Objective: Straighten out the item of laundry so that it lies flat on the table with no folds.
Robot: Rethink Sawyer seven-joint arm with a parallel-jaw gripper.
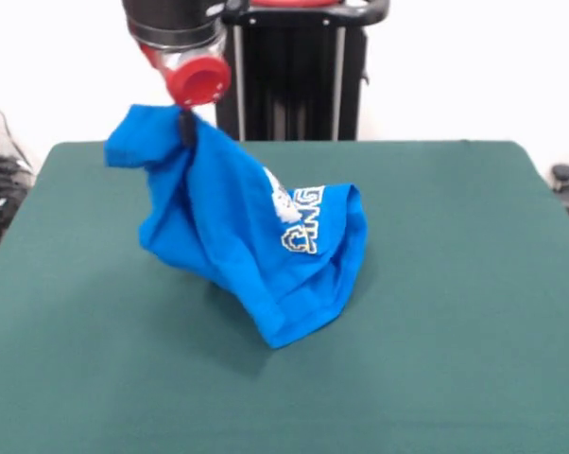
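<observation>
Front view: the arm (185, 38) descends from the top edge at the left of centre. The gripper (186, 126) is pressed together on a pinch of the T-shirt (247, 236) near its top edge, holding that part raised above the table (455, 284). The garment hangs in a bunched cone; its lower hem appears to touch the green surface left of the table's centre. White lettering (303, 227) faces right, creased. The high single-point hold probably lets gravity pull the folds out before the cloth is laid down. No flattening is achieved yet.
</observation>
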